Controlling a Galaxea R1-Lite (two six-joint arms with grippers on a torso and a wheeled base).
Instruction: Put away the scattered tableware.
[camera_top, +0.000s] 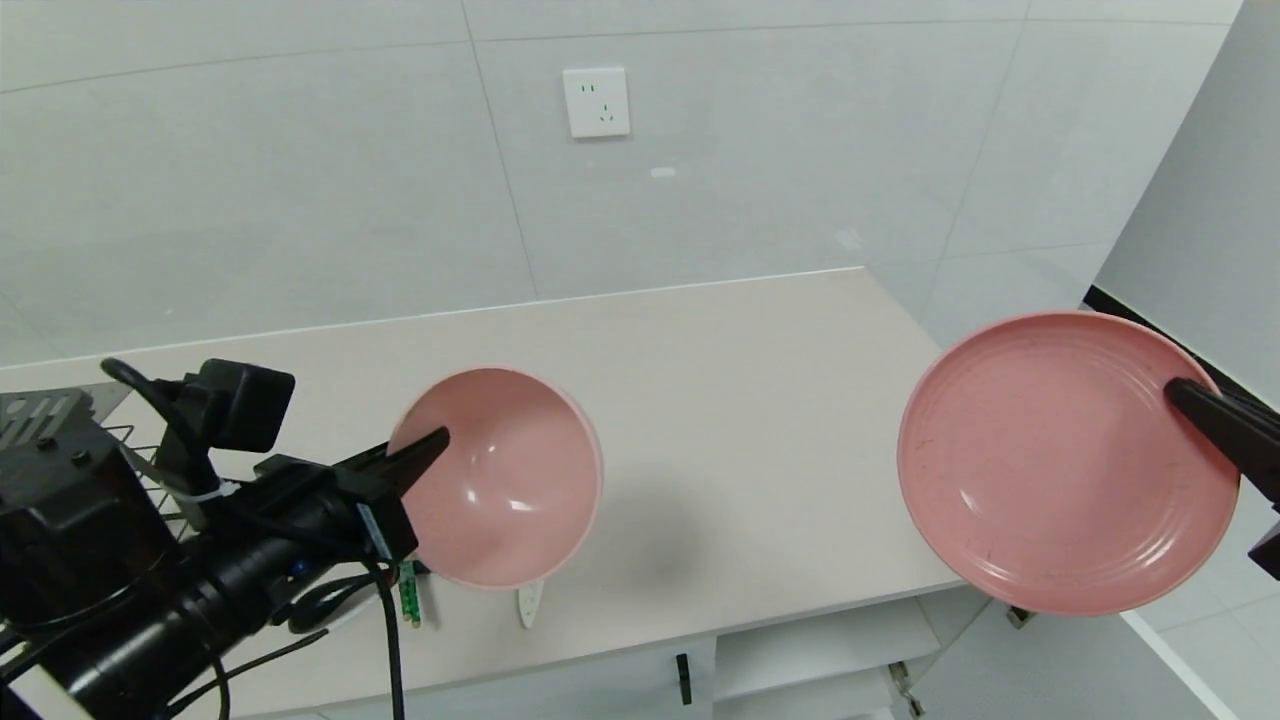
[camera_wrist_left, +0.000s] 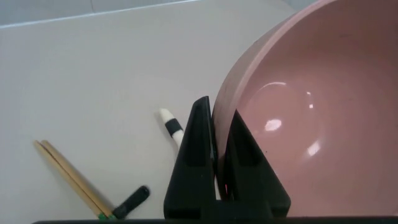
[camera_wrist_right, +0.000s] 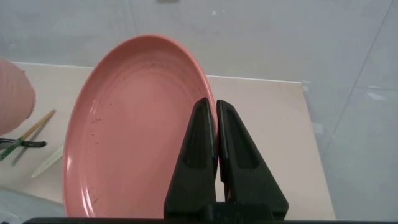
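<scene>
A pink bowl (camera_top: 505, 475) hangs tilted above the beige table (camera_top: 730, 400), its rim pinched by my left gripper (camera_top: 435, 443); the same bowl (camera_wrist_left: 311, 118) and left gripper (camera_wrist_left: 214, 134) show close up in the left wrist view. Off the table's right end, a pink plate (camera_top: 1050, 460) is held on edge by my right gripper (camera_top: 1185, 392), shut on its rim. The right wrist view has that plate (camera_wrist_right: 134, 118) and right gripper (camera_wrist_right: 214, 115) too. Wooden chopsticks (camera_wrist_left: 68, 177) and a white utensil handle (camera_wrist_left: 170, 126) lie on the table under the bowl.
A dark metal rack (camera_top: 45, 420) stands at the table's left end. A tiled wall with a socket (camera_top: 597, 102) rises behind. Cupboards (camera_top: 810, 665) sit below the table's front edge. The right half of the tabletop is bare.
</scene>
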